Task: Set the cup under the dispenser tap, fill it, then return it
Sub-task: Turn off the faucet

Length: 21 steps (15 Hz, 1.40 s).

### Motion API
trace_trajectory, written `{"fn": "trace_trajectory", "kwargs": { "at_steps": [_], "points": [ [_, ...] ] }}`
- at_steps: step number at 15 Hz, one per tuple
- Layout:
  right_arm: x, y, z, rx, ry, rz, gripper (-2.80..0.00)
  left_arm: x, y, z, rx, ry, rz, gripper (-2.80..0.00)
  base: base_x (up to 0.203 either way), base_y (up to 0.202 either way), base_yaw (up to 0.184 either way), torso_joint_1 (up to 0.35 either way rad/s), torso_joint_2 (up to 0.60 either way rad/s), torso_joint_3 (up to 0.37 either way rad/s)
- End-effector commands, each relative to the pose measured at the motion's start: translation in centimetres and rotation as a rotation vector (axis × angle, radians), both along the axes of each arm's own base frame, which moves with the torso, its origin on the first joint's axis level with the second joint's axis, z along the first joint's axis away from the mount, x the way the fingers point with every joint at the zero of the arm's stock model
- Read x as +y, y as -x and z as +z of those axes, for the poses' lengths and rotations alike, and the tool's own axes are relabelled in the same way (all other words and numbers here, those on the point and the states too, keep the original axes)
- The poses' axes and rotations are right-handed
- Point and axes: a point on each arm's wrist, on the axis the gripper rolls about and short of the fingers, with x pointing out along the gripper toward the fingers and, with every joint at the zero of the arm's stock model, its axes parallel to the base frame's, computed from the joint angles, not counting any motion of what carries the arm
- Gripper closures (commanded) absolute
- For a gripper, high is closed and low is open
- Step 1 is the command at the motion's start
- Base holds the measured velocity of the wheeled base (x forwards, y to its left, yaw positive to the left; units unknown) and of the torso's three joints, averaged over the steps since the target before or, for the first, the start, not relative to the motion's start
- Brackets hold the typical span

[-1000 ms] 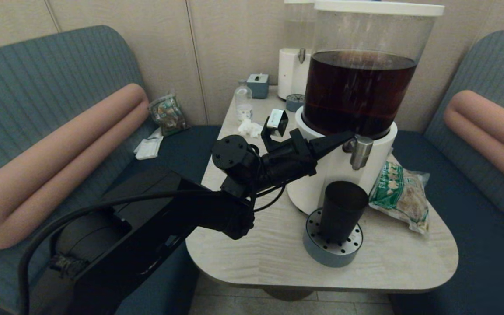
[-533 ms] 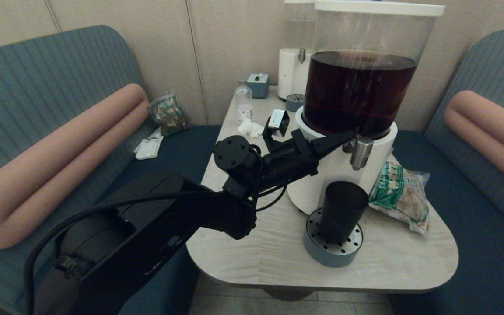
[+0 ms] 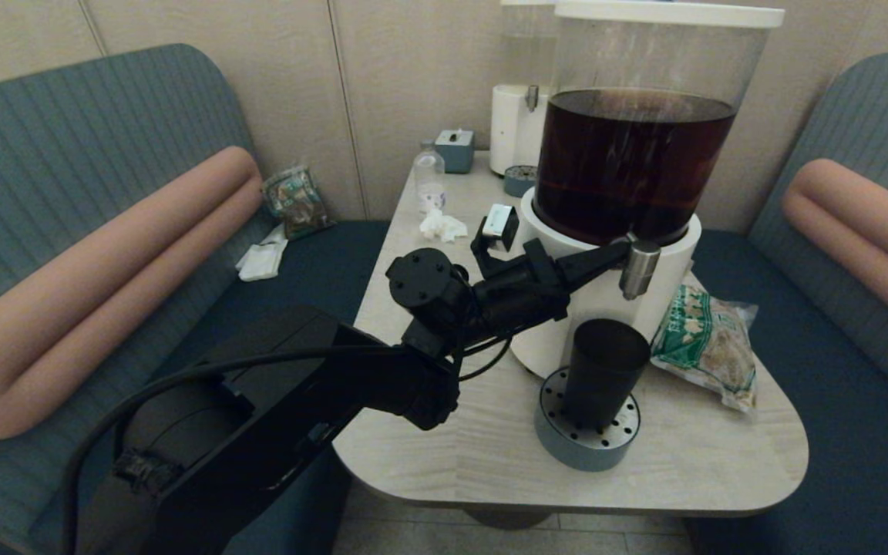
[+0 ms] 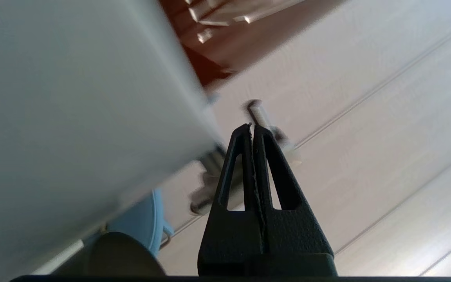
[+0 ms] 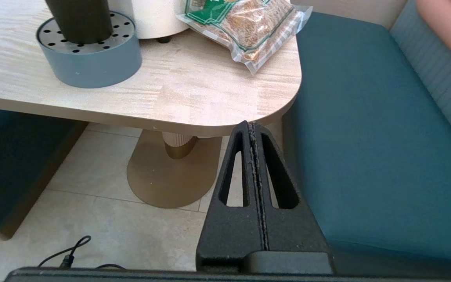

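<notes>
Dark brown liquid fills the lower half of the dispenser tank; the cup stands on the perforated drip tray beneath the dispenser tap. Left gripper, pinched closed and empty, has edged rightward until it touches the tap. Right gripper hangs closed below the table edge.

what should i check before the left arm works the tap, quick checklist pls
1. cup upright on the drip tray: ok
2. cup mouth directly below the dispenser tap: ok
3. left gripper shut, tip at the tap: ok
4. liquid in the tank: ok
5. flow started: cannot tell
6. right gripper shut, parked low beside the table: ok
</notes>
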Motion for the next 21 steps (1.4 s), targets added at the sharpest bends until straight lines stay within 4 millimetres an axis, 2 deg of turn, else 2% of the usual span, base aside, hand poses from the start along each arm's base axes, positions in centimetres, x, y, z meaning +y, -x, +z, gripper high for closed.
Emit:
{"fn": "trace_trajectory", "kwargs": {
  "at_steps": [1,8,12,15,18,21],
  "points": [
    [0.0,0.0,0.0,0.001,0.000,0.000,0.00,0.2,0.2,0.4,-0.009,0.009,-0.003,0.00,0.000,0.000,0.000,0.000,0.00,0.000],
    [0.0,0.0,0.0,0.001,0.000,0.000,0.00,1.9,0.6,1.9,-0.020,0.008,0.035,0.00,0.000,0.000,0.000,0.000,0.00,0.000],
    [0.0,0.0,0.0,0.002,0.000,0.000,0.00,3.7,1.2,2.4,-0.019,-0.020,0.074,0.00,0.000,0.000,0.000,0.000,0.00,0.000],
    [0.0,0.0,0.0,0.001,0.001,0.000,0.00,5.9,1.4,2.7,-0.052,-0.049,0.142,0.00,0.000,0.000,0.000,0.000,0.00,0.000],
    [0.0,0.0,0.0,0.001,0.000,0.000,0.00,8.2,2.1,1.9,-0.156,-0.120,0.251,0.00,0.000,0.000,0.000,0.000,0.00,0.000],
    [0.0,0.0,0.0,0.001,0.000,0.000,0.00,10.6,4.1,1.3,-0.360,-0.217,0.389,0.00,0.000,0.000,0.000,0.000,0.00,0.000]
  ]
}}
